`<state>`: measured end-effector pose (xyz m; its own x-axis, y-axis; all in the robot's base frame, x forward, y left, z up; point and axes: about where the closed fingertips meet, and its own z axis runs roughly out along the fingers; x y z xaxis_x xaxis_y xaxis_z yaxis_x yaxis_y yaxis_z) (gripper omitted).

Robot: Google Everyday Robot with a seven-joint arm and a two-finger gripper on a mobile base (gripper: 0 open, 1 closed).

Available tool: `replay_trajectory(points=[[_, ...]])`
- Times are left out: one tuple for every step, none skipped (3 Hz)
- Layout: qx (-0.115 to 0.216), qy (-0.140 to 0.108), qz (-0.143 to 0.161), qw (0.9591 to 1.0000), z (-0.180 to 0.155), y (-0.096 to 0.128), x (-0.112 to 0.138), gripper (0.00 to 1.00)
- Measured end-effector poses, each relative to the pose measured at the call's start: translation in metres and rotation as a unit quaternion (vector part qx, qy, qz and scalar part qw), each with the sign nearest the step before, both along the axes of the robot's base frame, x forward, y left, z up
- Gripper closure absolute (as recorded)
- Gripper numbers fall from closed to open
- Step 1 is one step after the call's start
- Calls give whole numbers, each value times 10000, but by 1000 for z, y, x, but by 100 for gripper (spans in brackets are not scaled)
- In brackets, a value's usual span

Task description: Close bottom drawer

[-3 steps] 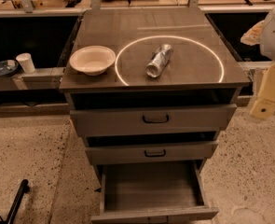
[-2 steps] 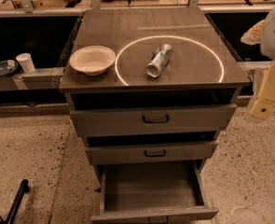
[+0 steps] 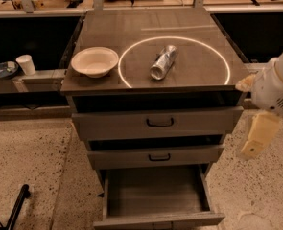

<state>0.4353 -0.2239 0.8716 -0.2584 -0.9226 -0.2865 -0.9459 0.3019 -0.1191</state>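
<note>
The bottom drawer (image 3: 155, 195) of the grey-brown cabinet is pulled well out, its plain boxy interior showing and nothing inside. Its flat front (image 3: 159, 221) runs along the lower edge of the view, the handle barely showing. The middle drawer (image 3: 156, 156) and top drawer (image 3: 158, 122) stand slightly out, each with a black pull handle. My gripper (image 3: 256, 137) hangs as a cream piece below the white arm (image 3: 278, 87) at the right, beside the cabinet at middle-drawer height and apart from the bottom drawer.
On the cabinet top (image 3: 131, 28) lie a white bowl (image 3: 94, 61) and a crushed silver can (image 3: 163, 61) inside a ring of light. A shelf at the left holds a paper cup (image 3: 26, 64) and a dish (image 3: 4, 70). A black bar (image 3: 17, 207) lies on the speckled floor.
The gripper has come lower and a little left, closer to the cabinet's right side. The drawers, bowl and can have not moved.
</note>
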Motion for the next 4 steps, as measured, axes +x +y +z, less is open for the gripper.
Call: replay_trajectory(points=[[141, 130, -38, 9998, -70, -1, -13, 0], [210, -63, -11, 9998, -141, 2, -27, 0], [206, -175, -41, 9996, -137, 2, -20, 0], [-118, -176, 267, 9994, -155, 17, -22, 0]])
